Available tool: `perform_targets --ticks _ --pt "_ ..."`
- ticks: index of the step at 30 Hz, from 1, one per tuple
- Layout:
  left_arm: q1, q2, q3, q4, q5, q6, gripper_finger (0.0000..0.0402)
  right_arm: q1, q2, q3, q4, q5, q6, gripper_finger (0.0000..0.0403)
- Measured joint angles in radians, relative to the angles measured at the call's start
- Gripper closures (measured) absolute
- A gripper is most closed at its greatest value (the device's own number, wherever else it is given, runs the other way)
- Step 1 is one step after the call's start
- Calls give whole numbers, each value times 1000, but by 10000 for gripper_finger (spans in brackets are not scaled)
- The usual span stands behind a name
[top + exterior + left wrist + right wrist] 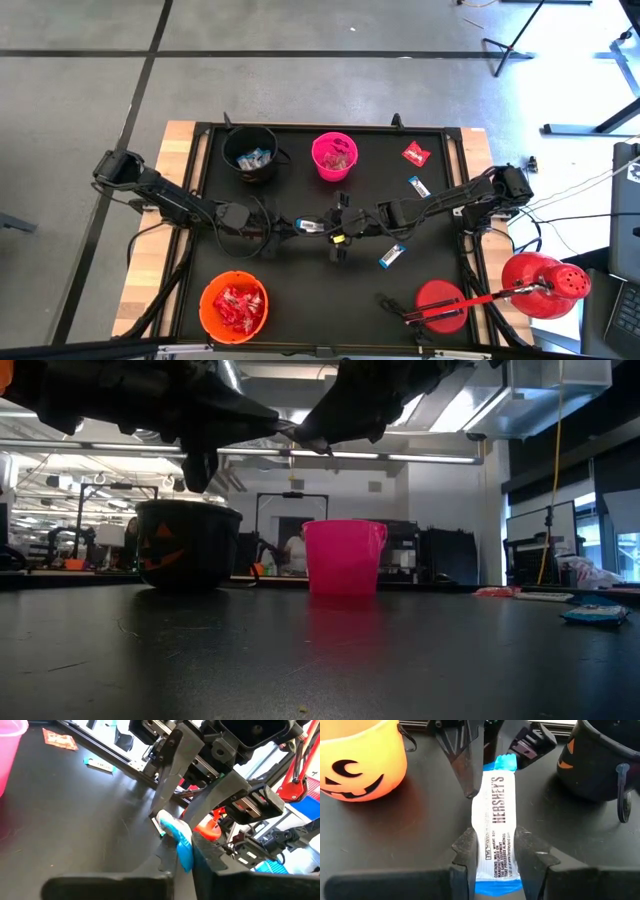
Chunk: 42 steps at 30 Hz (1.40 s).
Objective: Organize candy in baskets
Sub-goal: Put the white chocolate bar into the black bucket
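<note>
While both tools (322,228) clamp it, the glossy blue-and-white bar (495,827) hangs flat.

Low view: both arms ran off the top edge, grippers partly in frame. Pink bucket (344,556) hid the room behind it. Blue-and-white bar (596,614) at right edge too blurred to read. Right wrist view: black bucket (600,760) cut by top and right edges; orange bucket (360,757) cut at upper left. High view: wrappers inside the buckets too small to tell.
</note>
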Motion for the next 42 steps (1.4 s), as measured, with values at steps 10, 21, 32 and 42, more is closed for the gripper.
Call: perform_targets --ticks 10,21,32,42 --pt "1 0 0 -15 -19 33 395 1 -5 0 -17 -10 -10 203" --pt "95 -172 0 -170 -48 142 395 2 -118 2 -189 2 37 170" --pt "283 -623 -1 -799 -365 207 394 2 -124 1 -286 3 82 189" --pt "393 -854 -1 -1157 -423 116 357 2 -117 1 -298 4 86 192"
